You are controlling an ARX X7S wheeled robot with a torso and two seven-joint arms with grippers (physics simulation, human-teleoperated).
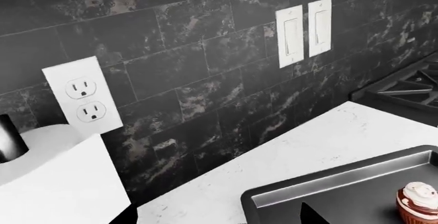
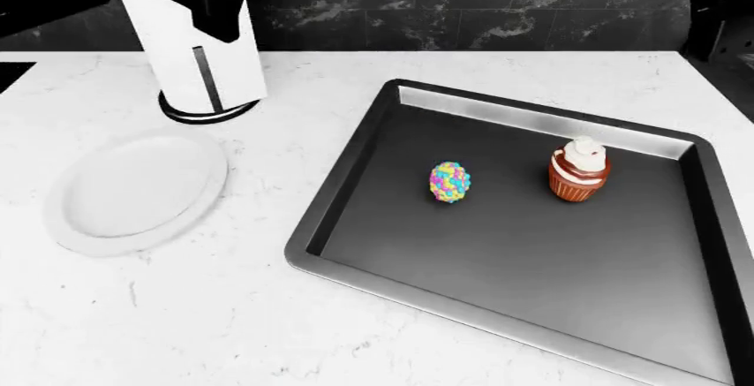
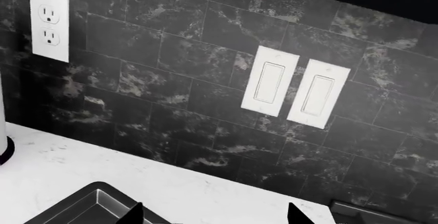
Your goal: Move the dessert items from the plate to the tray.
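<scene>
The cupcake (image 2: 578,172), with its brown wrapper and white swirl, stands upright inside the dark grey tray (image 2: 353,152), toward the right. To its left, the speckled egg-shaped sweet (image 2: 449,181) also rests on the tray floor. The white plate (image 2: 136,187) lies bare to the left of the tray. Both grippers show in part in the head view. In the left wrist view, my left gripper (image 1: 219,219) is open above the counter by the tray (image 1: 329,179), with the cupcake (image 1: 417,203) off to one side. My right gripper (image 3: 216,216) is open and holds nothing, near a tray corner (image 3: 89,203).
A paper towel roll on a black stand (image 2: 200,46) stands behind the plate, close to the left gripper (image 1: 55,183). A dark tiled wall with an outlet (image 1: 82,97) and switches (image 3: 294,88) backs the counter. A stove grate (image 1: 411,88) lies to the right.
</scene>
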